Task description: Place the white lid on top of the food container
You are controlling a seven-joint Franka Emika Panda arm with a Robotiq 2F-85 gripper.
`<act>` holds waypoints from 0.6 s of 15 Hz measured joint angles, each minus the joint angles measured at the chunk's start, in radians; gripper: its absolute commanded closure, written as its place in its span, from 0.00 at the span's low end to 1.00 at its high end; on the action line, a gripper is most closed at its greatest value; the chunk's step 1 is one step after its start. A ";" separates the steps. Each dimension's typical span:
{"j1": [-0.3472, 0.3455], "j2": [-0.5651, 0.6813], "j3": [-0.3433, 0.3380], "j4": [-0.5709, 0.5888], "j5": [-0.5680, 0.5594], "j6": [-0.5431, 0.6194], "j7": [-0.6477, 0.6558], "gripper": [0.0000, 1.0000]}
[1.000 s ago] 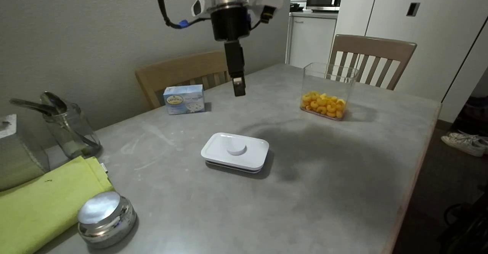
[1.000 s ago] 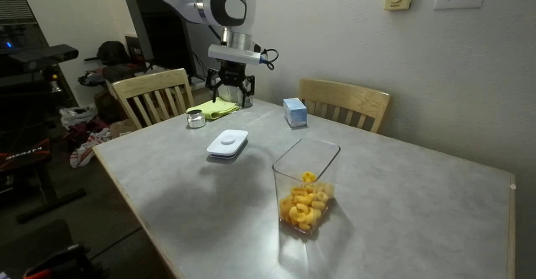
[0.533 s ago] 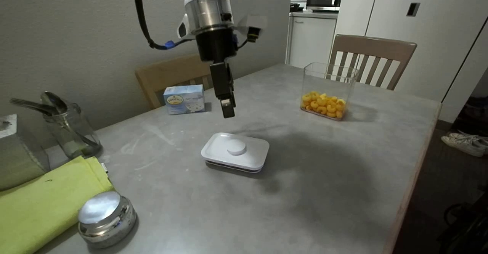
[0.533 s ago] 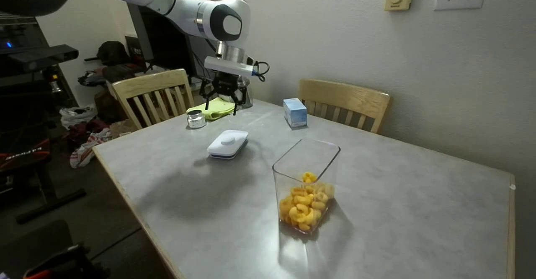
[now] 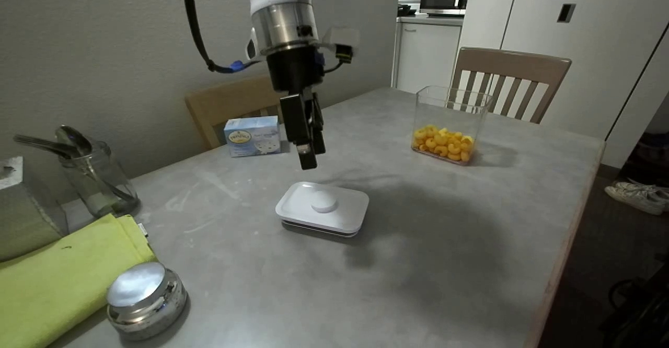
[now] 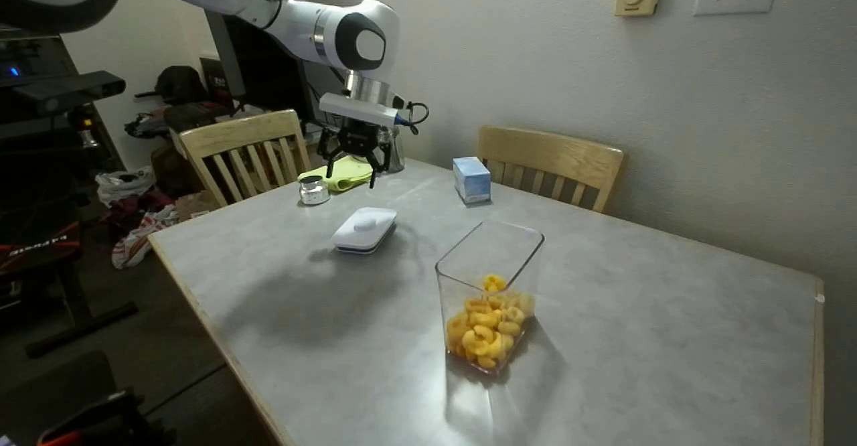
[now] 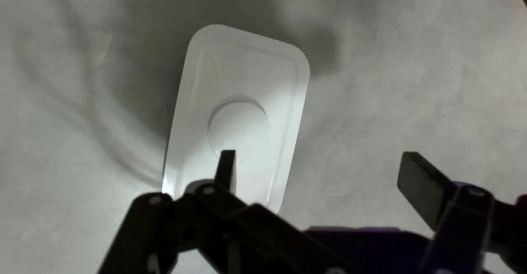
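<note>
two containers showed what they had inside. the food container (image 5: 450,112), open-topped and clear, stood at the far right of the table (image 5: 235,285) in an exterior view with yellow-orange pieces (image 5: 443,144) heaped across its bottom. on the left, the glass jar (image 5: 86,186) had a spoon (image 5: 75,140) and another utensil (image 5: 42,146) leaning in it. couldn't tell what was in the shiny metal jar (image 5: 146,309) at the near left, or in the blue-and-white box (image 5: 254,137) farther back. the white lid (image 5: 322,209) lay on the table, bump up, well apart from the food container. the gripper (image 6: 351,178) had its fingers spread wide above the table near the white lid; in the wrist view one finger covered part of it. compared to a second earlier, the gripper sat lower and a bit farther left in both exterior views, nearer the white lid. white lid and food container hadn't budged tho
</note>
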 measured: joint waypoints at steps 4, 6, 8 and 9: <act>0.035 0.027 -0.013 -0.001 0.000 -0.001 0.249 0.00; 0.051 0.030 -0.017 -0.007 0.000 0.000 0.348 0.00; 0.065 0.029 -0.029 -0.018 -0.001 0.000 0.444 0.00; 0.071 0.029 -0.040 -0.025 -0.001 0.000 0.490 0.00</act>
